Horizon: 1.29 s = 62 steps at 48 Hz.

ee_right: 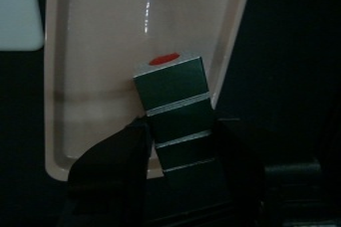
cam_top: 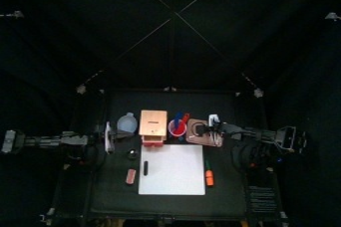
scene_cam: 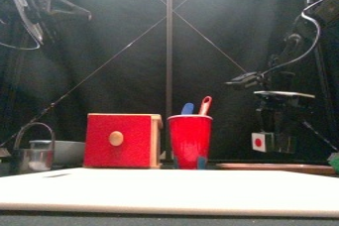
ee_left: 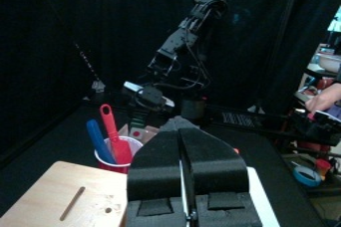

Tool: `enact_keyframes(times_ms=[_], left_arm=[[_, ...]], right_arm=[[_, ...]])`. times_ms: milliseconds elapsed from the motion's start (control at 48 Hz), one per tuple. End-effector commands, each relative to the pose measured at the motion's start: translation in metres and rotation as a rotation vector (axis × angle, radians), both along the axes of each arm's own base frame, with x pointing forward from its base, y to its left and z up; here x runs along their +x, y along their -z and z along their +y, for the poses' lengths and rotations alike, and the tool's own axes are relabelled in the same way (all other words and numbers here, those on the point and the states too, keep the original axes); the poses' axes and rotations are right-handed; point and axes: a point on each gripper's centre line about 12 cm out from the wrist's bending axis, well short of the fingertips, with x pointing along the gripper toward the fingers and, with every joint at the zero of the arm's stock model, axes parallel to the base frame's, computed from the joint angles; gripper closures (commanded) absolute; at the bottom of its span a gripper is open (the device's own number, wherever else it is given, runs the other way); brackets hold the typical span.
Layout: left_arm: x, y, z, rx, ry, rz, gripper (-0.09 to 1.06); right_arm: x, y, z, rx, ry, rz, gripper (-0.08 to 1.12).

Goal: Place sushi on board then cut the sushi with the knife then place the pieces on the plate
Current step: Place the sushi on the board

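Robotics lab test booth: black curtains (cam_top: 80, 32) around a small black table (cam_top: 114, 199), left arm (cam_top: 60, 141), right arm (cam_top: 266, 135).

We see the left arm (cam_top: 54, 141) at nine o'clock and right arm (cam_top: 266, 134) at three as slim black jointed links with pale cross-plates (cam_top: 107, 136); the left gripper (ee_left: 190, 129) has broad matte-black jaws.

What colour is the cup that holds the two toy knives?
Red; the front view shows the cup best.
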Motion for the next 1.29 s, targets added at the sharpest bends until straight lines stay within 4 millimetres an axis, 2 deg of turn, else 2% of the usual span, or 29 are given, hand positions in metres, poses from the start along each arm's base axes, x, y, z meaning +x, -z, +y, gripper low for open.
enact_keyframes(times_ms=[21,188,354,438,542,708,896,1125,1292], left_arm=[[0.001,-0.006,0.000,0.007,-0.003,-0.018,0.95],[0.001,-0.005,0.002,0.008,-0.012,-0.016,0.95],[0.000,-0.005,0.007,0.007,-0.038,-0.014,0.95],[0.000,-0.005,0.009,0.004,-0.047,-0.016,0.95],[0.000,-0.005,0.010,0.003,-0.049,-0.017,0.95],[0.000,-0.006,0.010,-0.004,-0.051,-0.027,0.95],[0.000,-0.007,0.011,-0.027,-0.058,-0.035,0.95],[-0.003,-0.002,0.018,-0.112,-0.095,-0.036,0.95],[-0.004,0.002,0.020,-0.143,-0.107,-0.030,0.95]], right_arm=[[0.006,-0.028,0.014,-0.001,-0.019,-0.073,0.33],[0.020,-0.038,0.062,0.057,-0.148,-0.066,0.33],[0.053,-0.038,0.113,0.087,-0.327,-0.039,0.33],[0.071,-0.035,0.130,0.092,-0.362,-0.014,0.33],[0.092,-0.032,0.136,0.108,-0.325,-0.013,0.33],[0.120,-0.032,0.141,0.172,-0.193,-0.055,0.33],[0.134,-0.032,0.150,0.322,0.053,-0.120,0.33],[0.148,-0.031,0.165,0.564,0.484,-0.164,0.33],[0.158,-0.020,0.171,0.666,0.816,-0.157,0.33]])
